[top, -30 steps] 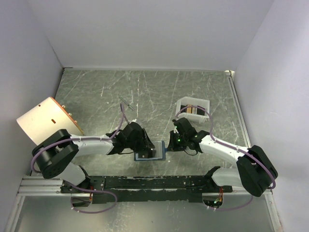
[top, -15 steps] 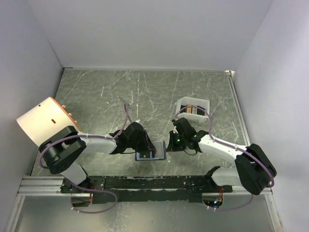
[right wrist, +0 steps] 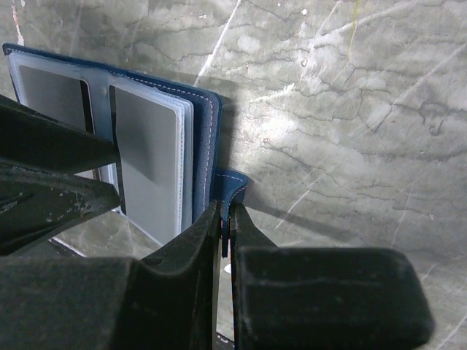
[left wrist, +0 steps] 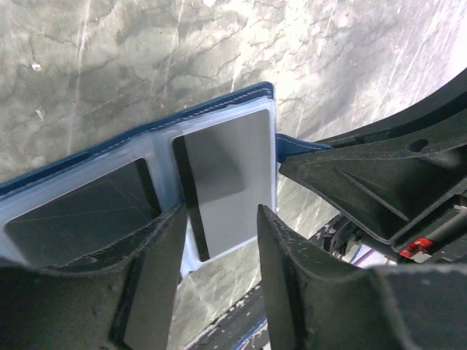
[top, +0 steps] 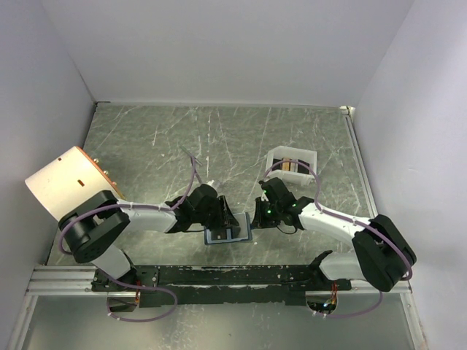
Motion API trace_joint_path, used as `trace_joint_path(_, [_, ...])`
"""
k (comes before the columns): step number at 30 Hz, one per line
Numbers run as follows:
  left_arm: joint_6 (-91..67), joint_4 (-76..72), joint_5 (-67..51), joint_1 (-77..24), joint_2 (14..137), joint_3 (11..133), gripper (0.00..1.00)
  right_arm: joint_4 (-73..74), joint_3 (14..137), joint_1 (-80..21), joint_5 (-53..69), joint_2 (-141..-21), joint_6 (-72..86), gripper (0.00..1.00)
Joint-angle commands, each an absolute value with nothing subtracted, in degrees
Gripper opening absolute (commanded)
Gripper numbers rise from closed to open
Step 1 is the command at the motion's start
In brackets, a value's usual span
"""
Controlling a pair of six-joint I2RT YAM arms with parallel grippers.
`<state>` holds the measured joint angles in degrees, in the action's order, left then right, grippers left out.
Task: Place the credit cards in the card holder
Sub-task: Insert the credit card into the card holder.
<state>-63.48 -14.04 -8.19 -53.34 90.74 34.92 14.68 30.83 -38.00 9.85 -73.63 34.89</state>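
Overhead view of a grey marbled bench with two robot arms reaching in from the near edge. The card holder, a dark blue folding case, lies open and flat on the bench near the middle, between the two grippers.

The right gripper is clenched on the blue snap tab at the right edge of the case, pinning it open.

The left gripper hangs over the case with its fingers parted. They straddle the near end of a dark card lying in the clear pocket nearer the right gripper. Nothing looks clamped between them, though it is unclear whether they press on the card's edges.

A second dark card sits in the neighbouring pocket to the left. So two cards appear to be in place, the one under the left gripper perhaps not fully pushed home.

Further back on the right stands a small white tray. It holds what look like more cards, tan and dark; how many cannot be counted.

The task seems partly done. The tray's cards are not yet in the case, and the case is not yet closed, if closing is wanted.
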Motion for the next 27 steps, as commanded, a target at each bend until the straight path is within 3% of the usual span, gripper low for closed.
trace_joint_path(1, [-62.2, -12.9, -8.1, -53.9, 87.2, 36.6, 0.58, 13.3, 30.5, -38.4, 10.5, -73.9, 34.7, 0.0])
trace_joint_path(14, [-61.8, 9.8, 3.5, -52.1, 74.2, 35.4, 0.74, 11.9, 30.5, -38.5, 12.0, -74.7, 34.7, 0.0])
trace_joint_path(27, [-62.3, 10.9, 2.1, -49.1, 69.6, 30.6, 0.8, 11.1, 30.5, -38.9, 12.3, -75.7, 35.4, 0.0])
